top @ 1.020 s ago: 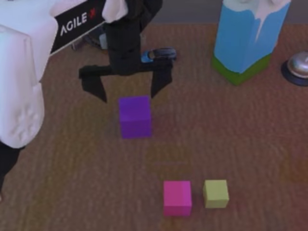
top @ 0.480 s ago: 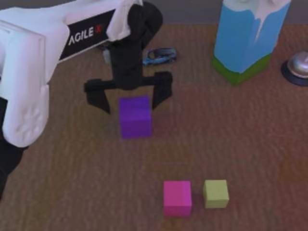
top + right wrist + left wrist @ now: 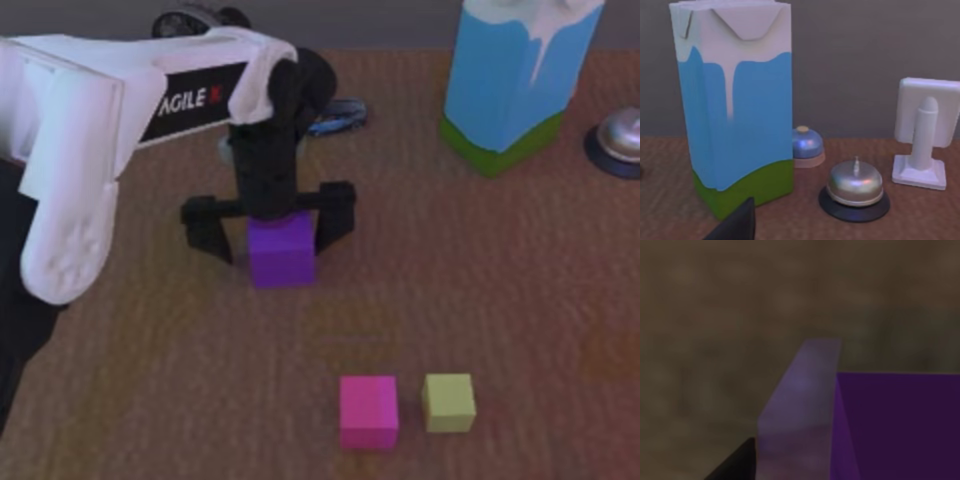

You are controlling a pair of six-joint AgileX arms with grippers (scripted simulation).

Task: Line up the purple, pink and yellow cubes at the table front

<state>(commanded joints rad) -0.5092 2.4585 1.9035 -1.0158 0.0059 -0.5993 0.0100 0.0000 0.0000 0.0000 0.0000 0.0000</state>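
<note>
The large purple cube [image 3: 282, 252] sits left of the table's middle. My left gripper [image 3: 272, 228] is open and down over it, one black finger on each side and the wrist covering its far edge. In the left wrist view the purple cube [image 3: 900, 425] fills the lower right of the picture, with one fingertip [image 3: 740, 465] beside it. The pink cube [image 3: 368, 410] and the smaller yellow cube [image 3: 448, 402] stand side by side near the table's [image 3: 520, 300] front edge, a small gap between them. My right arm is outside the top view; one fingertip [image 3: 740, 222] shows in its wrist view, nothing held.
A tall blue, white and green carton [image 3: 515, 75] stands at the back right, with a silver bell [image 3: 620, 135] on a dark base beside it. A small blue toy car [image 3: 335, 115] lies behind the left arm. A second bell [image 3: 806, 145] and a white stand [image 3: 925, 132] are farther back.
My left gripper has come forward and down, from behind the purple cube to astride it, staying open. The cubes have not moved.
</note>
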